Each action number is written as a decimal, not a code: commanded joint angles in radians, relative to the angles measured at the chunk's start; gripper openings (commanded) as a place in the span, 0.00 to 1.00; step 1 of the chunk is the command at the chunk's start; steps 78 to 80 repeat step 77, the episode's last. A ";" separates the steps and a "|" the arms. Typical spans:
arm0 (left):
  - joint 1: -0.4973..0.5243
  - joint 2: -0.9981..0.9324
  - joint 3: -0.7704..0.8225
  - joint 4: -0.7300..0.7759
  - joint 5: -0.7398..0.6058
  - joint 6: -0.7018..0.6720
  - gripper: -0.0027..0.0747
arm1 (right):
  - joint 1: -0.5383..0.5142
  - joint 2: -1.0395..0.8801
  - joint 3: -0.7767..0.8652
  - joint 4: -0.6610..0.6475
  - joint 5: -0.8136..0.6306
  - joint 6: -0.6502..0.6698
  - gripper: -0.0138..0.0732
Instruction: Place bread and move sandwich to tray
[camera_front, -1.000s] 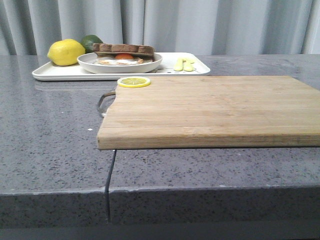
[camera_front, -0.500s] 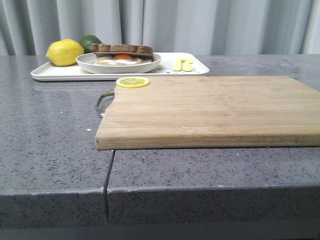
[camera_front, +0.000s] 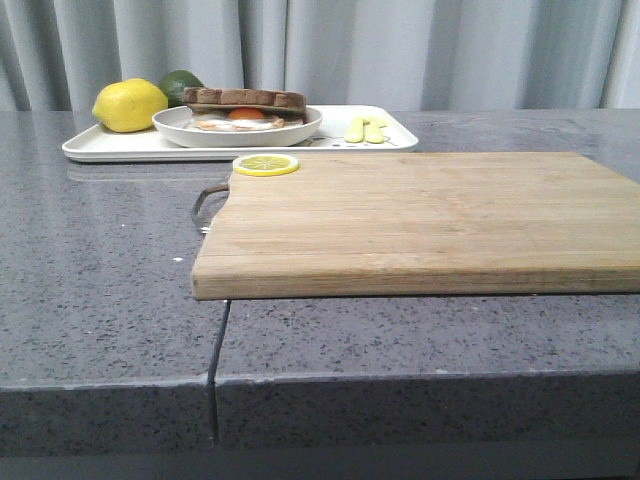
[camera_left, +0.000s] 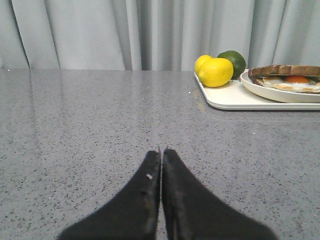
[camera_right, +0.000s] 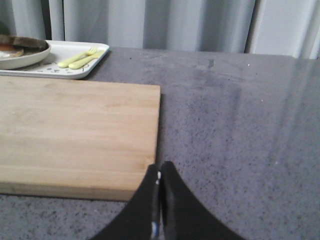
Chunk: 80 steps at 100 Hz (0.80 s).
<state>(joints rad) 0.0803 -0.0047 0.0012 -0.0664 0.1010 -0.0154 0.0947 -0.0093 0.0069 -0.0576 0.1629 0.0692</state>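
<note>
- Front view: the sandwich (camera_front: 245, 100) sits on its round plate (camera_front: 236, 128), and the plate rests on the white tray (camera_front: 392, 134), at the far left of the desk (camera_front: 100, 260) behind the wooden cutting board (camera_front: 420, 220). A lemon (camera_front: 129, 105) and a green fruit (camera_front: 181, 82) lie on the tray just left of the plate; a pale yellow fork and spoon (camera_front: 366, 129) lie on it to the plate's right. A lemon slice (camera_front: 266, 164) sits on the board's far left corner. No separate pale slice of bread shows, and neither hand appears here.
- Left wrist view: the left hand (camera_left: 161, 150) has its 2 fingers pressed together on nothing, low over bare desk. The tray lies ahead and off to one side of it, well apart, with the lemon nearest and the sandwich just beyond.
- Right wrist view: the right hand (camera_right: 159, 172) is likewise pressed together and empty, at the near edge of the board's right end. The tray's fork-and-spoon corner lies across the board from it, the plate farther still.
- Judgement: the sandwich looks already delivered, so no reach seems called for. Were one needed, the left hand looks to have the clearer path, over open desk with no board between.
</note>
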 joint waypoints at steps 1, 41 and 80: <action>0.000 -0.031 0.016 -0.007 -0.079 -0.001 0.01 | -0.006 -0.021 0.004 -0.011 -0.100 0.021 0.08; 0.000 -0.031 0.016 -0.007 -0.079 -0.001 0.01 | -0.007 -0.021 0.021 -0.009 -0.096 0.051 0.08; 0.000 -0.031 0.016 -0.007 -0.079 -0.001 0.01 | -0.007 -0.021 0.021 -0.009 -0.096 0.051 0.08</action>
